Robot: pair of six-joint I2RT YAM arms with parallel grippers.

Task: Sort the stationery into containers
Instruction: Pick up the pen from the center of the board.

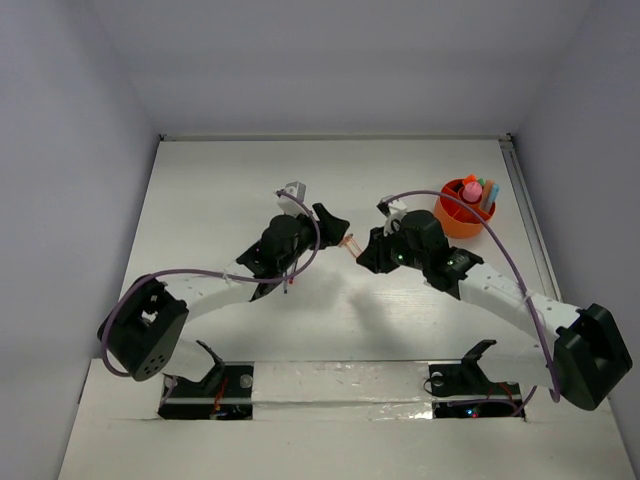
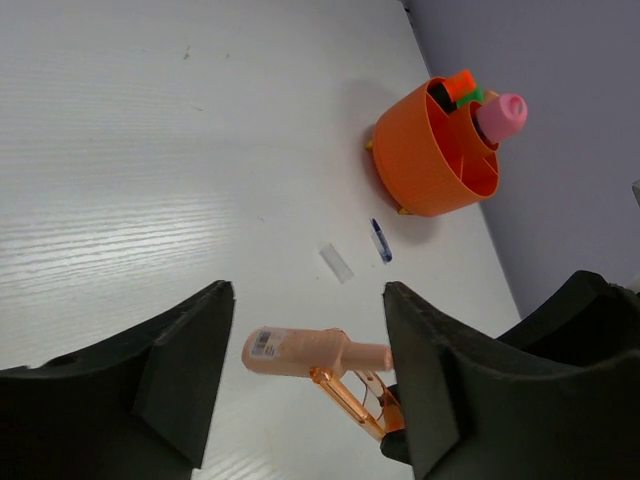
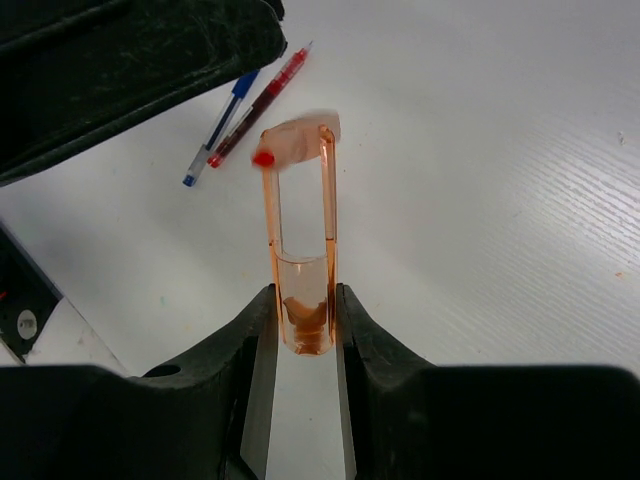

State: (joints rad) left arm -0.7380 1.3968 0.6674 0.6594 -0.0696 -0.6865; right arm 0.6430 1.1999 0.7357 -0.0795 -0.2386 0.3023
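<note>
A peach-orange marker (image 2: 300, 351) with a barcode label hangs above the table between the two arms (image 1: 349, 243). My right gripper (image 3: 304, 298) is shut on its clear orange end (image 3: 304, 310). The peach body sits crosswise at the far end. My left gripper (image 2: 308, 300) is open, and the marker body lies in the gap between its fingers (image 2: 190, 350), close to the right-hand one. The orange container (image 1: 462, 210) stands at the back right, holding several pieces of stationery, among them a pink-topped one (image 2: 502, 115).
A blue pen (image 3: 218, 128) and a thin red pen (image 3: 268, 100) lie side by side on the white table under my left gripper. A small clear bit (image 2: 337, 262) and a blue bit (image 2: 381, 241) lie near the container (image 2: 430, 160). Walls close in on three sides.
</note>
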